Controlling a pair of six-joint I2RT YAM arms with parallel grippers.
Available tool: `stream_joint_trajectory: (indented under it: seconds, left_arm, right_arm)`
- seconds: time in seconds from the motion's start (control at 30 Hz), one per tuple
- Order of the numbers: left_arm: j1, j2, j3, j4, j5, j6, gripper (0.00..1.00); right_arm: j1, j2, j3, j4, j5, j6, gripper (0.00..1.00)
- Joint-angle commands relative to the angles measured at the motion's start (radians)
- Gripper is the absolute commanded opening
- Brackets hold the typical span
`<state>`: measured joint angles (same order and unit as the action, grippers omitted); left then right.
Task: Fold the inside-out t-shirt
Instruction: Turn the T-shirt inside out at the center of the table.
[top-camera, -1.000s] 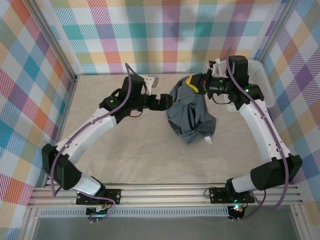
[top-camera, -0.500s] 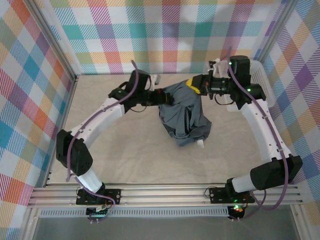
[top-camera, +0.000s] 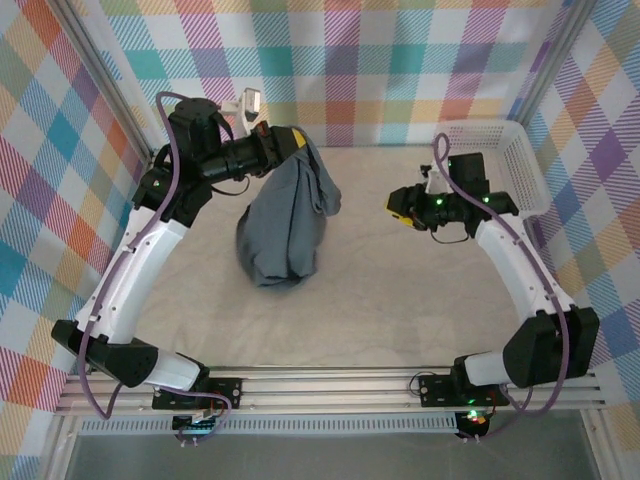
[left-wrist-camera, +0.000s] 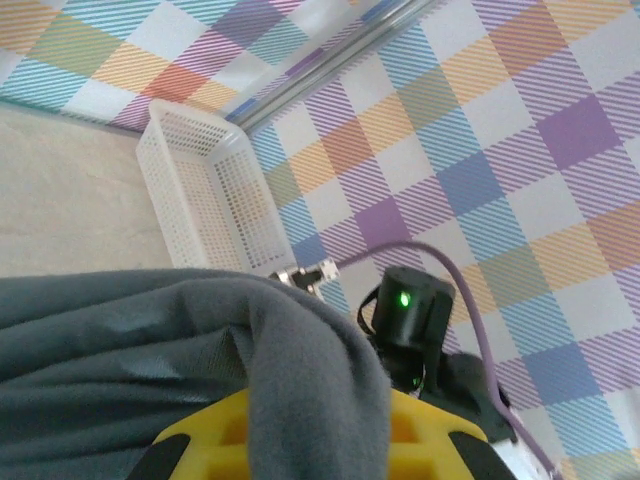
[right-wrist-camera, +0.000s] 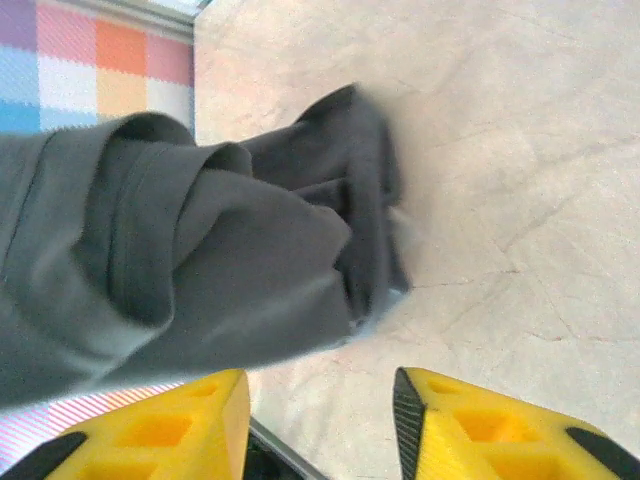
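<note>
Nearest, along the bottom edge of the top view, both arm bases on the rail. Beyond them, beige tabletop (top-camera: 400, 300), faintly creased.

Left of centre, the inside-out t-shirt (top-camera: 283, 225): slate blue-grey, bunched into a long hanging drape. Lower end at or just above the tabletop, hard to tell which. Upper end pinched in the left gripper (top-camera: 290, 143), in the upper left of the frame, fingers clamped tight on the cloth. In the left wrist view, the t-shirt (left-wrist-camera: 150, 360) folded over a yellow finger (left-wrist-camera: 430, 445) at the bottom of the frame.

Right of centre, well apart from the t-shirt, the right gripper (top-camera: 398, 205), pointing left. In the right wrist view, its two yellow fingers (right-wrist-camera: 150, 425) parted at the bottom edge, nothing gripped between them. Beyond them, the t-shirt (right-wrist-camera: 200, 250) across the left half of the frame.

Farther back, in the upper right of the top view, a white mesh basket (top-camera: 522, 165) against the plaid wall (top-camera: 350, 70). Same basket (left-wrist-camera: 195, 195) in the upper left of the left wrist view.
</note>
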<state>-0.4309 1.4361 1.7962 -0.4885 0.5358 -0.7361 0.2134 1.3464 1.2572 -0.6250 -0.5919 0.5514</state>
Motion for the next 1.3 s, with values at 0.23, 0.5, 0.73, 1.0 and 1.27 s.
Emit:
stream_joint_trajectory:
  seconds: [0.23, 0.5, 0.73, 1.0, 1.27]
  left_arm:
    - [-0.007, 0.034, 0.057, -0.127, -0.070, 0.059, 0.00]
    - [-0.035, 0.023, 0.005, -0.131, 0.001, 0.078, 0.00]
    - [-0.035, 0.002, 0.008, -0.195, -0.026, 0.133, 0.00]
    - [0.061, -0.103, -0.123, -0.388, -0.318, 0.291, 0.00]
    - [0.057, 0.002, -0.373, -0.275, -0.079, 0.381, 0.03]
  right_arm:
    - [0.285, -0.072, 0.054, 0.447, 0.057, 0.069, 0.72]
    - [0.330, 0.072, 0.132, 0.461, 0.186, -0.139, 0.84]
    - [0.332, 0.170, 0.163, 0.348, 0.089, -0.178, 0.56]
    - [0.248, 0.063, 0.155, 0.267, -0.171, -0.007, 0.00]
    - [0.190, 0.066, 0.097, 0.779, -0.395, 0.468, 0.00]
